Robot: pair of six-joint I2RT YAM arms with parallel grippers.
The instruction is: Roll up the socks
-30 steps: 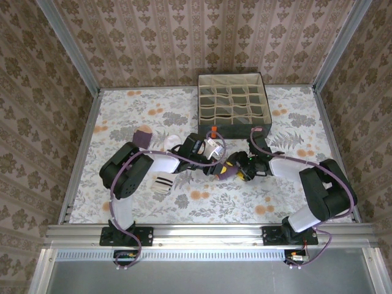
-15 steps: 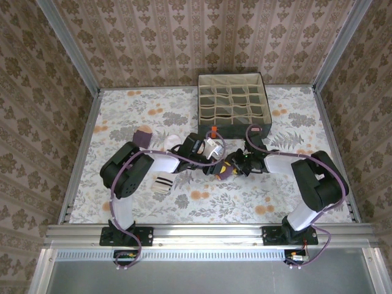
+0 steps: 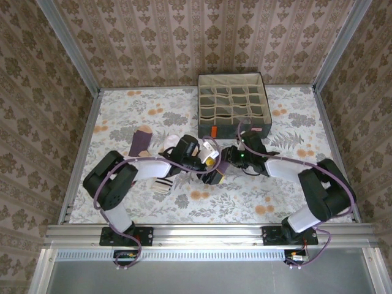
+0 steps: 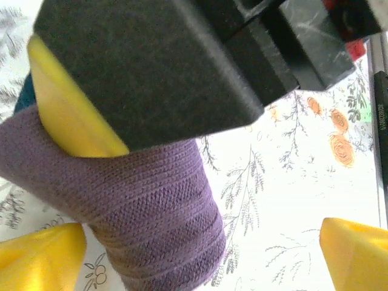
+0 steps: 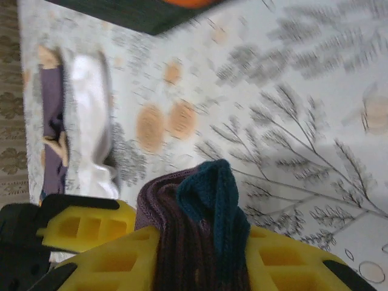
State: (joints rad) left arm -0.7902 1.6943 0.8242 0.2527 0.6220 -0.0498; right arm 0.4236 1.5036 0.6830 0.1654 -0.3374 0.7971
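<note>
Now, versus a second back: seeing the left gripper (image 4: 200,254) with its yellow fingers (image 4: 42,257) spread wide, no longer pinched together, one on each side of the rolled purple knit sock with teal heel (image 4: 151,200). Seeing the right gripper (image 5: 200,260) narrowed down and clamped on that roll, yellow pads pressed to both sides, teal heel bulging out on top. Tracking the roll a little left of its earlier spot, mid-table on the floral-print tabletop (image 3: 122,110), in front of the grey fabric box with beige grid cells (image 3: 239,130). Noting the left arm's elbow swung out further left. Finding the white sock with dark-striped cuff (image 3: 162,184) unmoved beside the left forearm, and the purple sock with tan heel (image 3: 139,142) unmoved further left and back. Checking text: orange tag (image 3: 213,131) on the box front, too small to read; pale lettering on a dark strip (image 4: 381,109) at the right edge of the left wrist view, not legible.
</note>
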